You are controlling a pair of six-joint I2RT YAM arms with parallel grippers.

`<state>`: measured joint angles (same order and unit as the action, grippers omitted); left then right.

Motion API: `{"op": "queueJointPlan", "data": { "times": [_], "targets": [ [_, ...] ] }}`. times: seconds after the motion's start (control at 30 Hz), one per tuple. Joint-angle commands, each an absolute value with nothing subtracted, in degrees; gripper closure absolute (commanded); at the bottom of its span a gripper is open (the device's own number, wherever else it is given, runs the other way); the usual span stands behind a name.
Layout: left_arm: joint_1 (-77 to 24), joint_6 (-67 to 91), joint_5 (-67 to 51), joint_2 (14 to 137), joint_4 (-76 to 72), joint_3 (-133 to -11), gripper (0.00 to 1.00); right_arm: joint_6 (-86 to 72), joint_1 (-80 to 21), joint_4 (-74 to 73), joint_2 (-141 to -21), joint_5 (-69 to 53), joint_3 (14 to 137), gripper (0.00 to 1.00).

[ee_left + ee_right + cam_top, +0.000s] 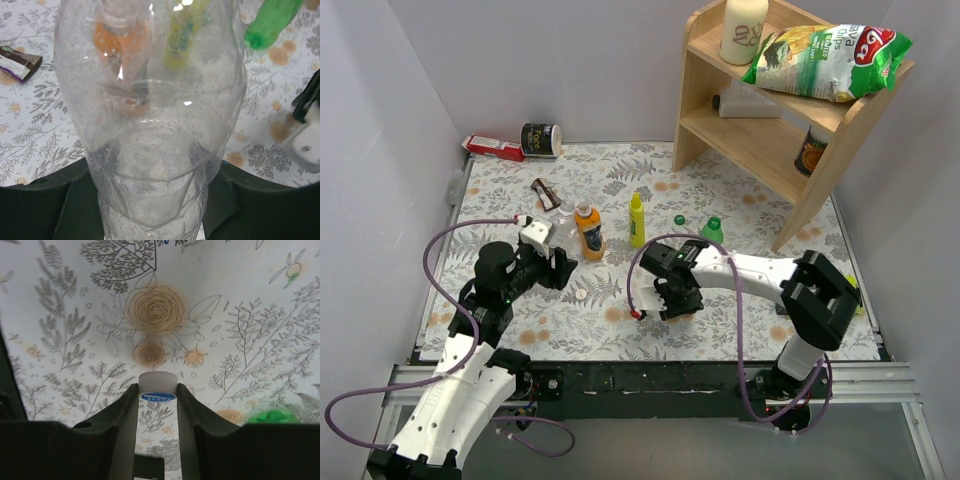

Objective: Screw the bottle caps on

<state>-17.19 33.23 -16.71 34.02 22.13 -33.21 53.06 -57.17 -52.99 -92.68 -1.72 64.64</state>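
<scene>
Clear bottle (150, 150) fills my left wrist view; its speckled wall is clamped low down between the dark fingers (45, 200) of the left pincer (150, 215); on the other wrist, the right pincer (158, 407) is closed on a white cap (158, 383) with a blue disc on its face, pinched at the very fingertips; whether the cap touches the floral mat (620, 170) I cannot tell.

That mat covers the whole table; grey leaves and orange blooms on white; a black rail (650, 378) runs along its near edge by the arm bases.

Just ahead of the left pincer I see the orange bottle (588, 232) and, beside it, a slim yellow bottle (636, 220), both showing blurred through the clear plastic; a brown wrapper (17, 62) lies ahead and off to the left.

Beyond the right pincer a green cap (679, 220) sits on the mat, with the green bottle (712, 230) just beside it; that bottle stands upright.

Farther back, in the corner beyond the left pincer, lie a red packet (492, 148) and a dark tin (541, 139); beyond the right pincer stands a wooden shelf (740, 140) carrying a crisp bag (825, 60) and a cream jar (743, 30); plain white walls (560, 60) close in the back and both sides.
</scene>
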Motion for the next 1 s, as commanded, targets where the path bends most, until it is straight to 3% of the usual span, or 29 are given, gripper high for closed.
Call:
{"op": "queueJointPlan", "data": {
  "times": [0.0, 0.07, 0.17, 0.2, 0.3, 0.43, 0.77, 0.97],
  "targets": [
    [-14.4, 38.0, -21.5, 32.8, 23.1, -38.1, 1.0, 54.7, -57.5, -41.5, -97.0, 5.2, 61.8, 0.76],
    [-13.8, 38.1, -23.1, 32.6, 23.2, -38.8, 1.0, 55.2, -57.5, -40.4, -98.3, 4.8, 61.9, 0.73],
    [-13.4, 37.4, -23.7, 32.9, 24.1, -39.5, 1.0, 55.7, -57.5, -40.8, -99.0, 2.3, 63.3, 0.53],
    [-13.4, 37.0, -23.9, 32.9, 24.4, -39.5, 1.0, 56.2, -57.5, -41.1, -98.8, 1.8, 63.4, 0.33],
    [-13.4, 36.5, -24.3, 33.0, 24.1, -39.6, 1.0, 57.1, -56.7, -42.7, -96.4, -2.0, 63.1, 0.24],
    [-13.0, 36.6, -25.7, 33.8, 23.5, -39.9, 1.0, 58.2, -53.8, -43.8, -90.8, -7.7, 62.5, 0.22],
    [-11.1, 37.8, -28.7, 36.7, 22.1, -40.9, 1.0, 64.4, -46.4, -42.5, -86.4, -18.3, 59.2, 0.36],
    [-10.5, 37.7, -29.4, 38.0, 22.8, -41.9, 1.0, 70.6, -46.2, -42.0, -86.1, -21.1, 56.3, 0.31]
  ]
}}
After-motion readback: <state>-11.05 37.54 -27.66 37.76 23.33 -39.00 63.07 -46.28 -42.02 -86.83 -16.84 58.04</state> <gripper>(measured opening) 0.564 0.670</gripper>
